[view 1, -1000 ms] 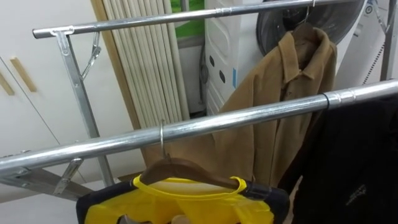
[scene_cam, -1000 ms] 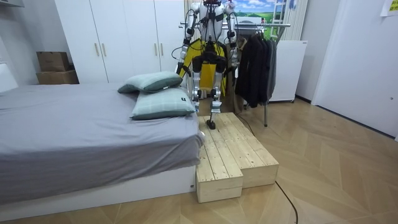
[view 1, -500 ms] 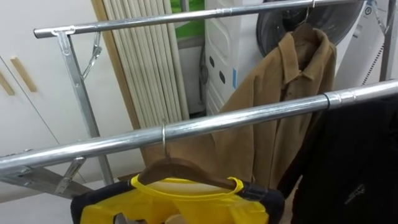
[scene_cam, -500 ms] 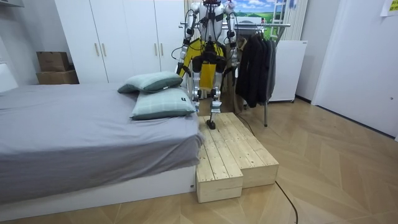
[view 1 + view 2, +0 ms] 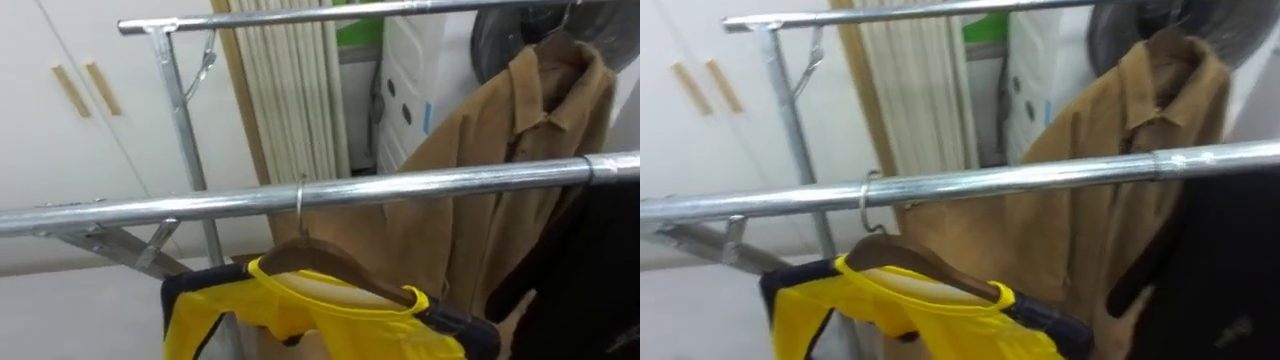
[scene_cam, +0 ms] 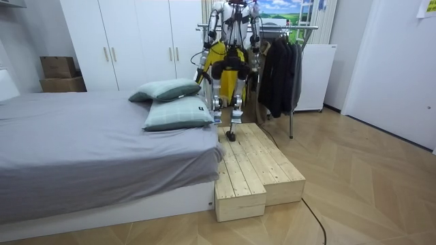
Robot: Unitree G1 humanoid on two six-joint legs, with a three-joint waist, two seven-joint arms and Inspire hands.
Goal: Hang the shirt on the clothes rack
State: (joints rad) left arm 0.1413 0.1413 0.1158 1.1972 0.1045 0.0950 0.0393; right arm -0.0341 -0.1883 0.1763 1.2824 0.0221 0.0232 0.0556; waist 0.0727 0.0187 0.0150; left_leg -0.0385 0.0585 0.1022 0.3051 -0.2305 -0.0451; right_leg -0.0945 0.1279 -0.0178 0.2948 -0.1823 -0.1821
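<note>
A yellow garment (image 5: 340,322) with dark sleeves hangs on a brown wooden hanger (image 5: 330,262). The hanger's metal hook (image 5: 298,200) sits over the near steel rail (image 5: 450,178) of the clothes rack. The hanger is tilted, its right end lower. In the room view I stand upright close against the rack, facing it, with the yellow garment (image 6: 218,53) at chest height in front of me.
A brown jacket (image 5: 500,150) hangs from the far rail (image 5: 330,13). A black garment (image 5: 605,270) hangs on the near rail at right. The rack's upright (image 5: 180,110) and white wardrobe doors (image 5: 70,100) are at left. A wooden platform (image 6: 255,163) and a bed (image 6: 82,143) lie behind me.
The whole eye view has shifted right, so the camera turned left. The hanger, level before, now tilts with its right end lower. Its hook stays on the rail.
</note>
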